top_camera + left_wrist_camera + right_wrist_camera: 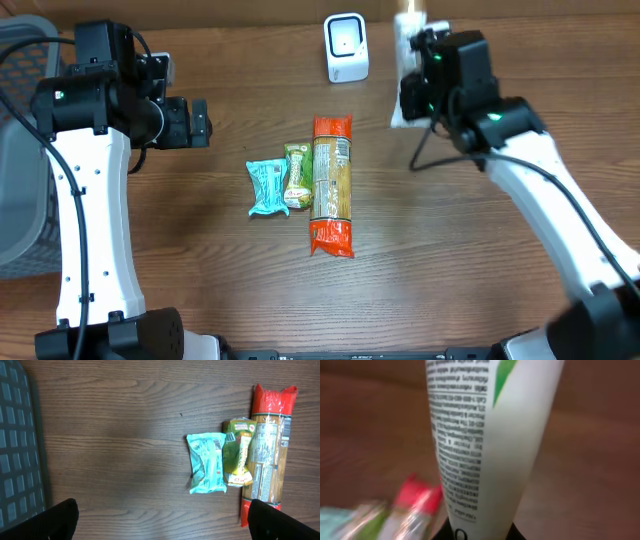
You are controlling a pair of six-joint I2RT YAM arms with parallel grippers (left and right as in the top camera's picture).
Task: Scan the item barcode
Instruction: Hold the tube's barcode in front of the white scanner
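Overhead: the right gripper (412,85) sits near the far edge of the table (200,260), just right of the white scanner (346,47). Its fingers are hidden under the wrist body, so the grip cannot be read from here. Only two bits of a white tube (404,30) show, one beyond the gripper and one at its near-left side. The left gripper (200,122) hangs over bare wood at the left, jaws spread wide and holding nothing. In the middle lie a teal packet (267,187), a green packet (298,176) and a long pasta pack (332,185), side by side and touching. A grey basket (20,170) is cut off by the left edge.

Left wrist: only the two dark fingertips (57,520) show, in the bottom corners, far apart with nothing between them. The right-hand one covers the pasta pack's near end. The basket's mesh runs down the left edge.

Right wrist: the white tube fills the middle, both ends cut off, its small black print too fine to read. Two dark fingertips at the bottom edge, one on each side of the tube, are all that shows of the gripper, closed narrowly on the tube. The packs at lower left are a blurred smear of red, green and teal.
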